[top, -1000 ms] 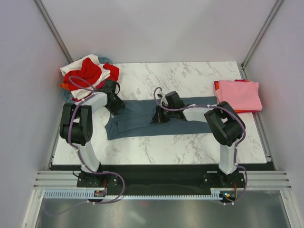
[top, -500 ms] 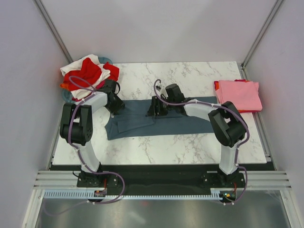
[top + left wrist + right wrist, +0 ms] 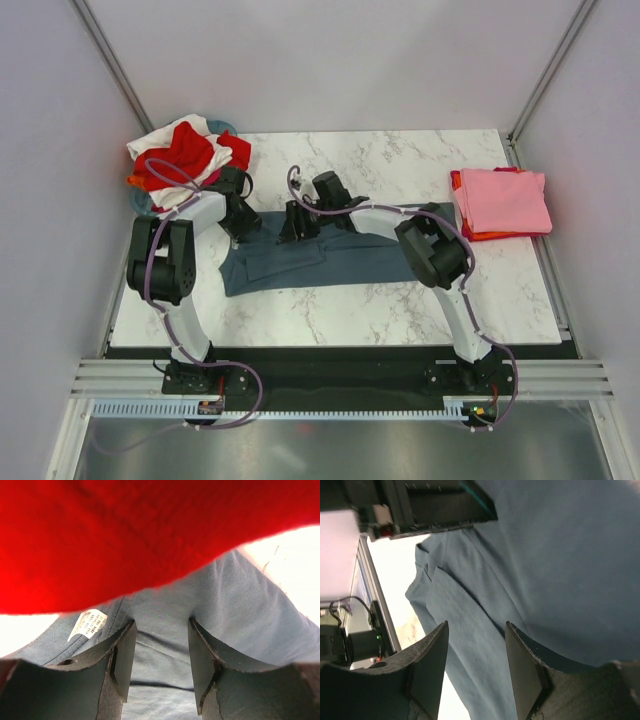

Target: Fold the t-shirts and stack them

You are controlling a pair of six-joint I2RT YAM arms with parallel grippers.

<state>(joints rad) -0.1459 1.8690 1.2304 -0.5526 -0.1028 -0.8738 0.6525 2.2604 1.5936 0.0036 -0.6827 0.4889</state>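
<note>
The blue-grey shirt (image 3: 340, 262) lies lengthwise left to right. The left jaws and right jaws, each apart, hover over its left part, the left jaws nearer its left corner.

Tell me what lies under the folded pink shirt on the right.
An orange-red shirt peeks out from the pink shirt along its left and near edges. Anything else beneath is covered.

The t-shirt (image 3: 340, 265) is coloured slate blue-grey, and the table (image 3: 400, 160) is patterned as grey-veined white marble. The folded shirt (image 3: 505, 198) is coloured pink; red and white are seen in the heap of shirts (image 3: 185, 150).
</note>
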